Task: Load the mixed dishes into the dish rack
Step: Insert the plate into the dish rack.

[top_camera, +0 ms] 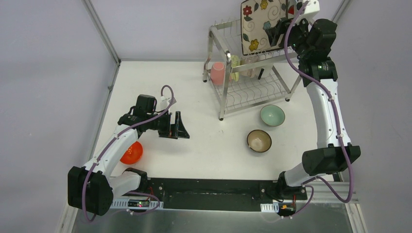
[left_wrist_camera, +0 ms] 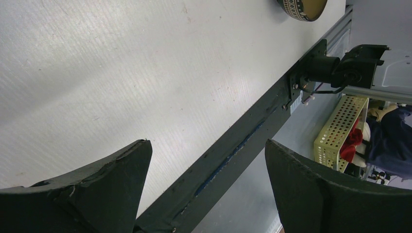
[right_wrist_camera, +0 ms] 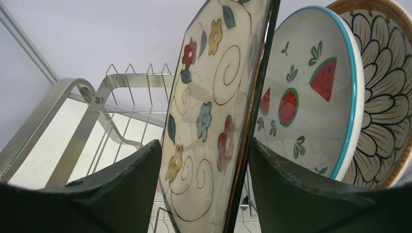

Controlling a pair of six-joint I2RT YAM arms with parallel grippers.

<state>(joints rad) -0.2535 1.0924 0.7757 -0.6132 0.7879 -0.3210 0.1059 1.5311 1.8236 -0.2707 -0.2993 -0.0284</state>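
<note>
Right wrist: floral plate (right_wrist_camera: 214,97) upright in rack (right_wrist_camera: 121,77) top tier, just beside watermelon plate (right_wrist_camera: 311,97); petal plate (right_wrist_camera: 384,97) behind that. Right gripper (right_wrist_camera: 204,145) straddles floral plate, fingers (right_wrist_camera: 121,194) spread wider than its edge; looks like release, not pinch. Your move: open fully, check plate sits in slot, back straight out. Sideways drag could topple all 3 plates. Left gripper (top_camera: 179,125) wide, empty, over table (top_camera: 204,155). To load next: mint bowl (top_camera: 272,115), brown bowl (top_camera: 259,141), orange bowl (top_camera: 132,153).
</note>
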